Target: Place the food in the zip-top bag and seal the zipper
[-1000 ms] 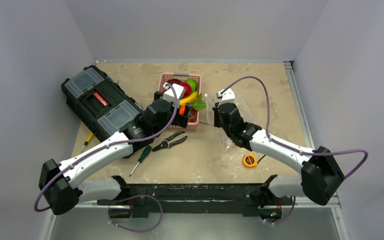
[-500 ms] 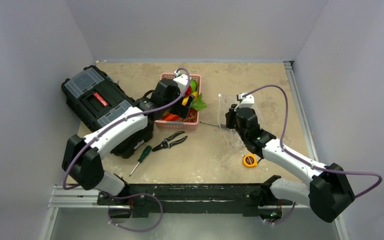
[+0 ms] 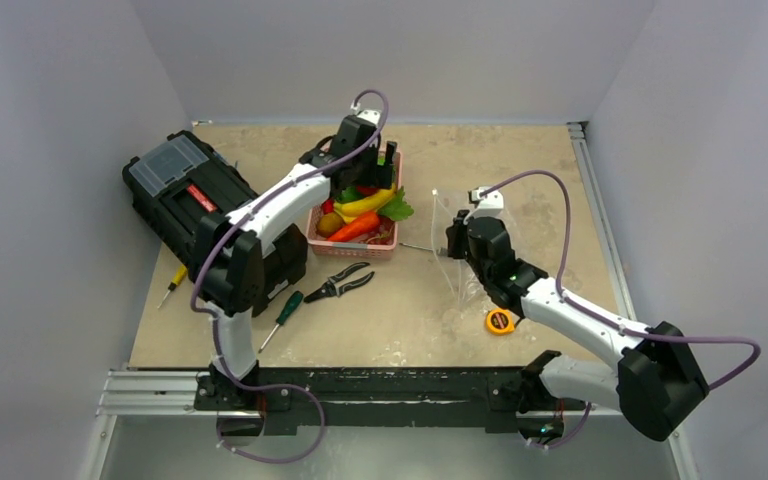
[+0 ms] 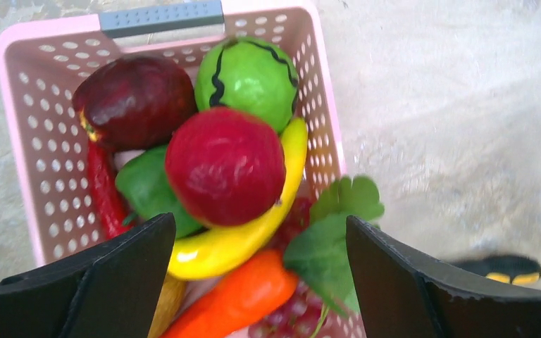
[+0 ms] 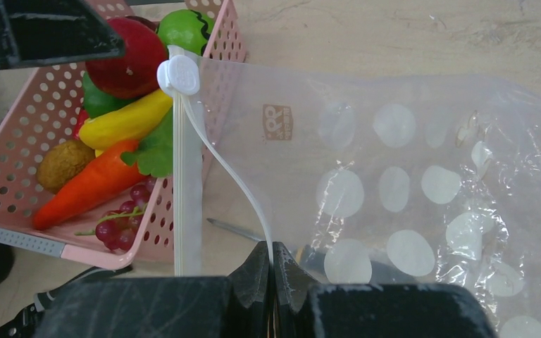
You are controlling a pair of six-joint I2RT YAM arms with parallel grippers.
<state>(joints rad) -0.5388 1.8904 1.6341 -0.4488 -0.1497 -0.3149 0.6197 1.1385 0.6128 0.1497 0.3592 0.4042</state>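
The pink basket (image 3: pixel 393 203) holds the food: a red apple (image 4: pixel 224 165), a green fruit (image 4: pixel 248 74), a dark red fruit (image 4: pixel 134 98), a banana (image 4: pixel 239 236), a carrot (image 4: pixel 236 299) and a green leaf (image 4: pixel 338 232). My left gripper (image 3: pixel 384 166) (image 4: pixel 259 222) hangs open and empty above the food. The clear polka-dot zip-top bag (image 3: pixel 468 262) (image 5: pixel 408 176) stands on edge to the right of the basket. My right gripper (image 3: pixel 451 238) (image 5: pixel 272 257) is shut on one lip of its mouth. The whitish zipper strip (image 5: pixel 187 183) runs up to its slider (image 5: pixel 178 74).
A black toolbox (image 3: pixel 195 200) lies at the left. Pliers (image 3: pixel 340 285), a green-handled screwdriver (image 3: pixel 282 315) and a yellow-handled one (image 3: pixel 172 280) lie in front of the basket. A yellow tape measure (image 3: pixel 499 321) sits near the bag. A thin metal tool (image 3: pixel 415 247) lies between basket and bag.
My left arm has stretched out, carrying its gripper from the basket's middle to over its far end. My right gripper moved right with the bag, then held still.
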